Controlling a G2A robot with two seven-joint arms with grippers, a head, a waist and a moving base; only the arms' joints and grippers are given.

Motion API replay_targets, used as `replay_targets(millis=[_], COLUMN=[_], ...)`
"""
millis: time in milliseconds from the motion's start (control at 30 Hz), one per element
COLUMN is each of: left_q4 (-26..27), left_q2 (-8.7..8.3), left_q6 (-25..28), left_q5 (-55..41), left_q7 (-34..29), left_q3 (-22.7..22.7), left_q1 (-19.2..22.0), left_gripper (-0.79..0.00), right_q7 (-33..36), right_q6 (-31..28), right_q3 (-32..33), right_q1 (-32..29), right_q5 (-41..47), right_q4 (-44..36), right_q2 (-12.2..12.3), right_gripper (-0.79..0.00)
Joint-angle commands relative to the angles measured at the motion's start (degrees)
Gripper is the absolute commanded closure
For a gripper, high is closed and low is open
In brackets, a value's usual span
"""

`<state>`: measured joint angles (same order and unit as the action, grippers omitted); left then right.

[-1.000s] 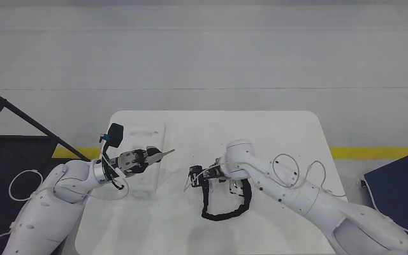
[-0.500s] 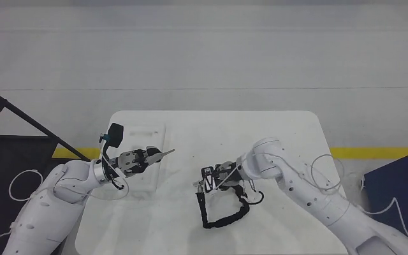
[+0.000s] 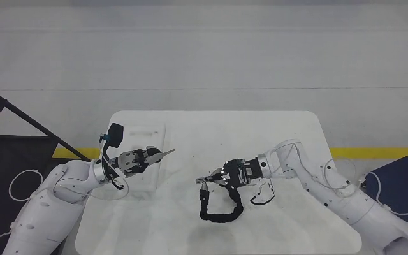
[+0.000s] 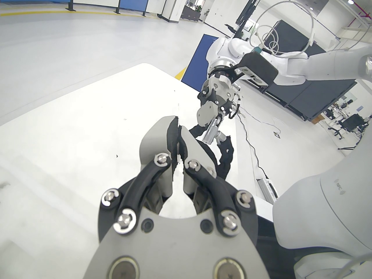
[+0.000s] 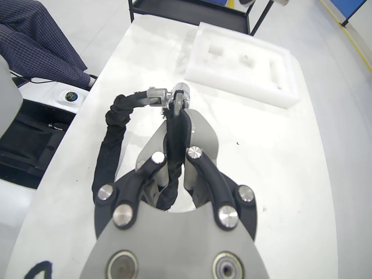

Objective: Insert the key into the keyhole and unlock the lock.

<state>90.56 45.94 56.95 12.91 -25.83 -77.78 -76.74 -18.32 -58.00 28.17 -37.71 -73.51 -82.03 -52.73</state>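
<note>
The left gripper (image 3: 152, 156), pinched shut on the key (image 3: 167, 153) with its blade aimed rightward, is well apart from the lock (image 3: 205, 182), whose silver head (image 5: 182, 91) points back toward it from the right gripper (image 3: 223, 179), which is clamped on the lock's black cable (image 3: 220, 213).

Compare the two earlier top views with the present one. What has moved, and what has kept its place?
The right arm swung its elbow out toward the robot's right, and the right gripper now points across the table toward the key. The lock, held throughout, shifted slightly to the robot's right, and its black cable loop changed shape. The left gripper, shut on the key over the foam tray, stayed put.
</note>
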Motion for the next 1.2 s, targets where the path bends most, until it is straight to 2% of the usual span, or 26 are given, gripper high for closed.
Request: replay_targets(millis=[0,167,333,467,633,1167], left_q4=[0.0,0.0,0.0,0.0,0.0,0.0], left_q2=[0.0,0.0,0.0,0.0,0.0,0.0], left_q6=[0.0,0.0,0.0,0.0,0.0,0.0], left_q5=[0.0,0.0,0.0,0.0,0.0,0.0], left_q7=[0.0,0.0,0.0,0.0,0.0,0.0], left_q3=[0.0,0.0,0.0,0.0,0.0,0.0], left_q1=[0.0,0.0,0.0,0.0,0.0,0.0], left_gripper=[0.0,0.0,0.0,0.0,0.0,0.0], right_q7=[-7.2,-27.3,-34.6,-37.8,-40.9,-40.8], right_q6=[0.0,0.0,6.7,9.8,12.9,12.8], right_q3=[-0.8,-0.1,-0.3,-2.1,-5.7,-7.1], right_q1=[0.5,0.5,-1.0,-0.7,0.1,0.5], right_q5=[-2.3,-10.7,-11.8,-10.1,-6.9,-5.7], right_q4=[1.2,4.3,4.7,4.4,5.0,5.7], right_q2=[0.7,2.6,3.9,4.4,3.8,3.3], right_gripper=[0.0,0.0,0.0,0.0,0.0,0.0])
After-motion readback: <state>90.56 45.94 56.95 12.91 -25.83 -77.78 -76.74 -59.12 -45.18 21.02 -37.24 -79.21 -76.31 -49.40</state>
